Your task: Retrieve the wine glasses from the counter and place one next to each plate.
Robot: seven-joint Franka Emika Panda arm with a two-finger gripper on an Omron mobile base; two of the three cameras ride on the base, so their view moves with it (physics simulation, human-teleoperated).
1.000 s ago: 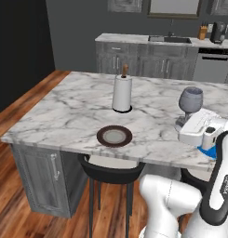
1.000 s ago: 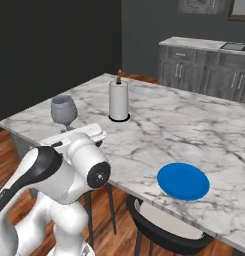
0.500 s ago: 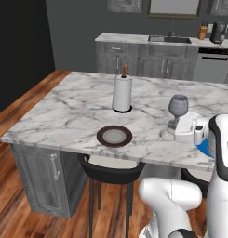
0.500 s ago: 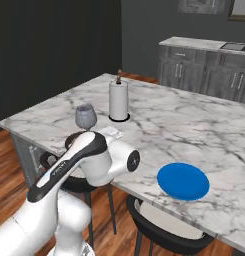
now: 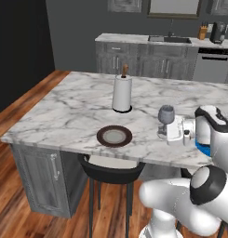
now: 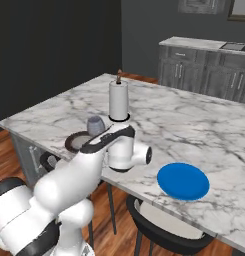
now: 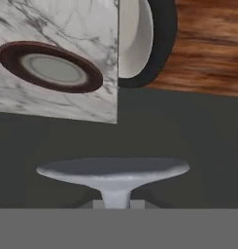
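My gripper (image 5: 168, 134) is shut on the stem of a clear greyish wine glass (image 5: 165, 115), held upright well above the island's marble top, to the right of the brown-rimmed plate (image 5: 114, 136). The right base view has the wine glass (image 6: 96, 125) over my forearm, with the brown-rimmed plate (image 6: 75, 142) partly hidden behind it. The blue plate (image 6: 183, 180) lies further right near the front edge; only a sliver of the blue plate (image 5: 202, 148) peeks past my arm in the left base view. The hand view looks at the glass's round foot (image 7: 113, 170) and the brown-rimmed plate (image 7: 50, 68). The counter (image 5: 148, 39) with its sink runs along the back wall.
A paper towel roll (image 5: 122, 93) stands upright mid-island behind the brown-rimmed plate. Dark stools (image 5: 113, 167) sit tucked under the island's front edge, one below each plate (image 6: 164, 225). A kettle and knife block (image 5: 213, 31) stand on the back counter.
The arm has swung left and lower with the wine glass in its grip, bringing it from above the blue plate's side to just right of the brown-rimmed plate.
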